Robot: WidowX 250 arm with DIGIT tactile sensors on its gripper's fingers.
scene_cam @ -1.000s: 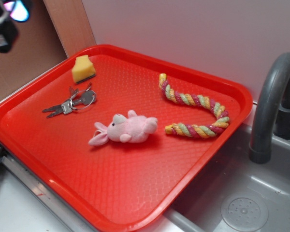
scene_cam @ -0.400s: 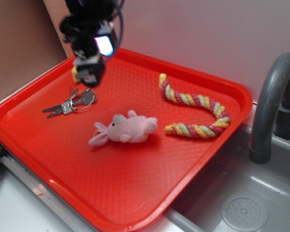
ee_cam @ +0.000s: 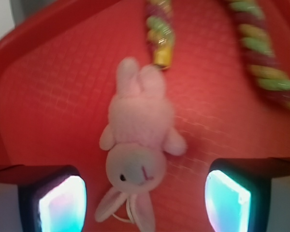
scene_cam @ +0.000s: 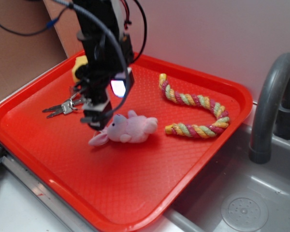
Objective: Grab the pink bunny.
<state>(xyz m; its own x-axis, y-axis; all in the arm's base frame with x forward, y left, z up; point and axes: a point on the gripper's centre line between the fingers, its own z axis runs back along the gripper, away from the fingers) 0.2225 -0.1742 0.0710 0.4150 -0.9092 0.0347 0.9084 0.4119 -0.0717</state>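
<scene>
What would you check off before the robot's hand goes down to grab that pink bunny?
1. Hand open: ok, both fingers are spread wide.
2. Pink bunny between the fingers: ok, its head and ears sit in the gap.
3. Hand above the bunny: ok, it hangs over the head end.
4. Rope out of the way: ok, it lies apart, past the bunny's feet.
5. Keys clear of the hand: cannot tell, the arm partly hides them.
6. Height left to drop: cannot tell.

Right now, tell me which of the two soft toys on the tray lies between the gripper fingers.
The pink bunny, the plush with floppy ears, lies between the open gripper fingers. The twisted multicoloured rope lies farther off, curved toward the tray's far side.
</scene>
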